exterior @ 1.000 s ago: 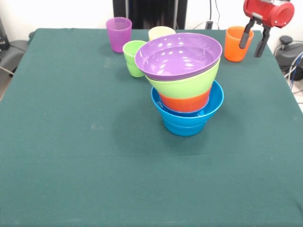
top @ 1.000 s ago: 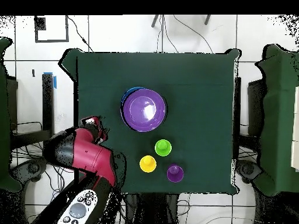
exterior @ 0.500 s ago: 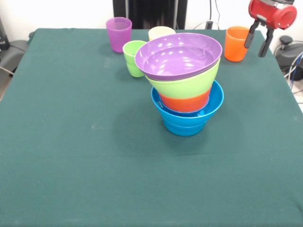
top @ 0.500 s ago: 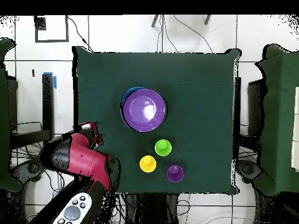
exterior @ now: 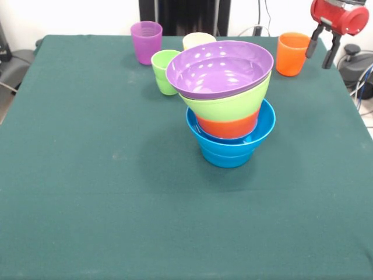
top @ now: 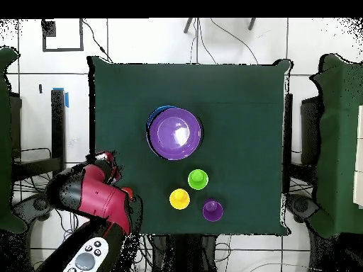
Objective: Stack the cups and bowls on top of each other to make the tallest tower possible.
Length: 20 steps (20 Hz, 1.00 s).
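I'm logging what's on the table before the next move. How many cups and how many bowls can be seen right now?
Cups: 4, namely purple cup, green cup, yellow cup, orange cup.
Bowls: 4 visible in the tower, namely purple bowl, lime green bowl, orange bowl, blue bowl.
Total: 8

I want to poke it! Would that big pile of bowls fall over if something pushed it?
Probably it would wobble. The tower is widest at the top, where the purple bowl sits, and stands on a narrower blue bowl. The bowls look glossy and nest tilted, so the upper ones might slide or tip rather than move together.
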Tool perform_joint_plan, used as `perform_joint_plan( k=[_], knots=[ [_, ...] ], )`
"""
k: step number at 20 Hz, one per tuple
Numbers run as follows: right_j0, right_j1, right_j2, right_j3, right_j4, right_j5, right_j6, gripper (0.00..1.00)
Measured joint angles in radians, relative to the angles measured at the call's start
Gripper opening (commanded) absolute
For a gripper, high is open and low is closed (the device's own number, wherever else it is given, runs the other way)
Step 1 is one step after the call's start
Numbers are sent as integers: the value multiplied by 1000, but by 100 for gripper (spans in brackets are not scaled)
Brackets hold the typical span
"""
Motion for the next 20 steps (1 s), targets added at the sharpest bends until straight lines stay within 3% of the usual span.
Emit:
perform_joint_plan(
  k=[20],
  knots=[
    [11, -5, 37, 72, 29, 0, 0, 100]
  ],
)
